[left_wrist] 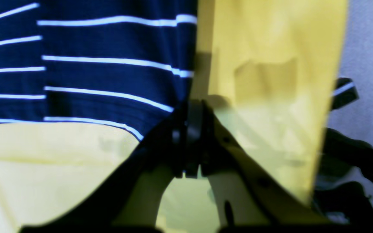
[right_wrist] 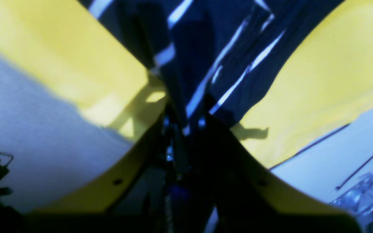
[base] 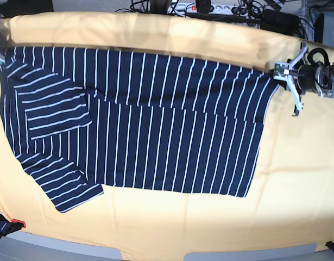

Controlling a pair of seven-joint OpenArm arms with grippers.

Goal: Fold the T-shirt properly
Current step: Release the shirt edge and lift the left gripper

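both our grippers pinch the t-shirt (base: pixel 156 119): left gripper (base: pixel 277 72) clamped on its right-edge corner, right gripper (right_wrist: pixel 186 124) on its left-edge fabric.

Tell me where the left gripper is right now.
In the base view the left gripper is at the right edge, shut on the T-shirt at its far right corner, above the yellow cloth.
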